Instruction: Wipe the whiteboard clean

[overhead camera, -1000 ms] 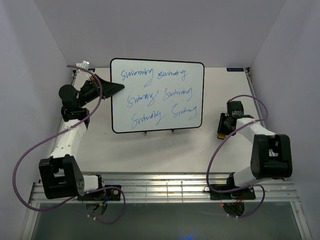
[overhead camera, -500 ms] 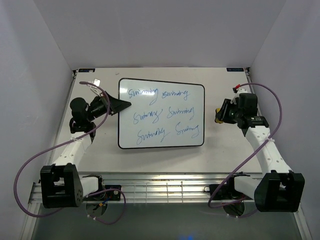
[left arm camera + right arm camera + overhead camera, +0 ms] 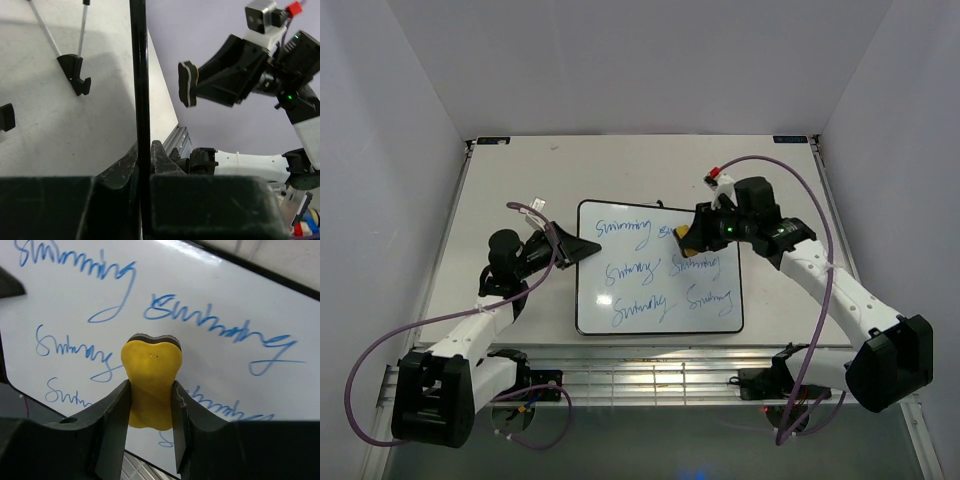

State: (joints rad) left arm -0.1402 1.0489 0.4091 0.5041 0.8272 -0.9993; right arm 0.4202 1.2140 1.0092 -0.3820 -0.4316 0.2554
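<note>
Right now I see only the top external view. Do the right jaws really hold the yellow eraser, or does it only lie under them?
Observer: They hold it. In the right wrist view the yellow eraser is clamped between the right jaws.
Operator: Does its felt touch the board already?
Observer: No. The left wrist view shows the whiteboard edge-on, with a clear gap between its black frame and the dark felt.
Operator: Is the board held on the left side?
Observer: Yes, the left jaws are shut on that frame.
</note>
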